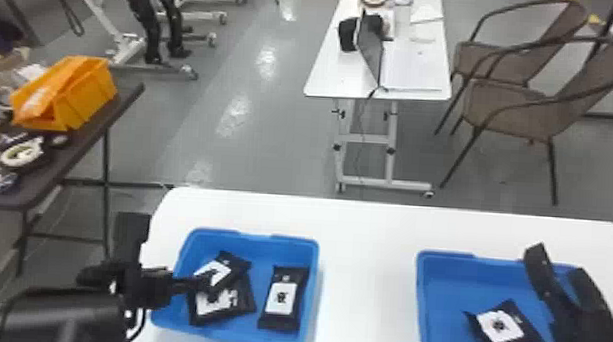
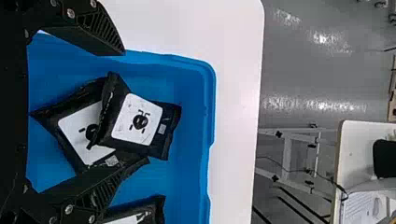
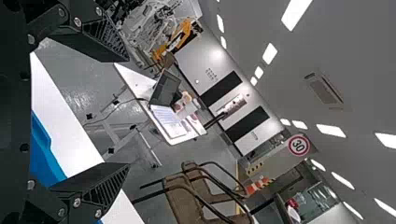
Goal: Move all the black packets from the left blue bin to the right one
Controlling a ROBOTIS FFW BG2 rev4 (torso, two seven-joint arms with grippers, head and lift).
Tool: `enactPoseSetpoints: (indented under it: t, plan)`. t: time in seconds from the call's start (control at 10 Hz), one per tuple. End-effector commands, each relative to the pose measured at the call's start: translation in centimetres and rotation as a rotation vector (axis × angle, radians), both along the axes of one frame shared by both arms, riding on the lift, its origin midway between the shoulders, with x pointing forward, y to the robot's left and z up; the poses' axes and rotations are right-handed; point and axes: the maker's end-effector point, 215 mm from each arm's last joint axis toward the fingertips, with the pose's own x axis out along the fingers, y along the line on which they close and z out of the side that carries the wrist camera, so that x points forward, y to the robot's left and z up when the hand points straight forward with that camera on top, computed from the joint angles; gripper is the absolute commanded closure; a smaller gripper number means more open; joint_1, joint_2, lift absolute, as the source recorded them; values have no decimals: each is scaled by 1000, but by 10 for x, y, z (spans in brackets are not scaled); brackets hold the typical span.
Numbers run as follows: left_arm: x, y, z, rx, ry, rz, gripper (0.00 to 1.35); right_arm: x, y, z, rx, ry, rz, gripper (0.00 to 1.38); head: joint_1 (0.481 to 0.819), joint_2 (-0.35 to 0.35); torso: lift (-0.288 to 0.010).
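Note:
In the head view my left gripper (image 1: 199, 282) is over the left side of the left blue bin (image 1: 254, 240), above two overlapping black packets (image 1: 221, 298). A separate packet (image 1: 282, 298) lies along that bin's right side. The left wrist view has my left gripper (image 2: 116, 116) open, its fingers spread around the overlapping pair; the upper packet (image 2: 137, 120) lies label up across the lower one. My right gripper (image 1: 558, 266) stands over the right blue bin (image 1: 446, 260), which holds one packet (image 1: 500, 326). In the right wrist view, my right gripper (image 3: 122, 114) is open with nothing between its fingers.
The white table (image 1: 365, 266) carries both bins, with a wide gap between them. A dark side table (image 1: 79, 146) with an orange crate (image 1: 69, 93) stands at the left. Beyond are a small white table (image 1: 416, 68) and brown chairs (image 1: 524, 104).

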Motion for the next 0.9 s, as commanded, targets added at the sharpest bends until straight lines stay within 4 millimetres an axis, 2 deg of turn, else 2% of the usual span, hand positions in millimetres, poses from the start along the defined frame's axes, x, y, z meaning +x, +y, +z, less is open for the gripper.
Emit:
enactPoseSetpoints:
  t: [0.0, 0.5, 0.8]
  plan:
    - [8, -7, -13, 4, 26, -28, 160, -1, 0, -2, 7, 4, -1, 229, 695, 186, 0]
    - [15, -2, -32, 43, 99, -67, 160, -2, 1, -7, 25, 9, 3, 229, 695, 177, 0]
    - [30, -5, -49, 73, 127, -134, 160, -2, 1, -7, 35, 5, 3, 231, 695, 177, 0]
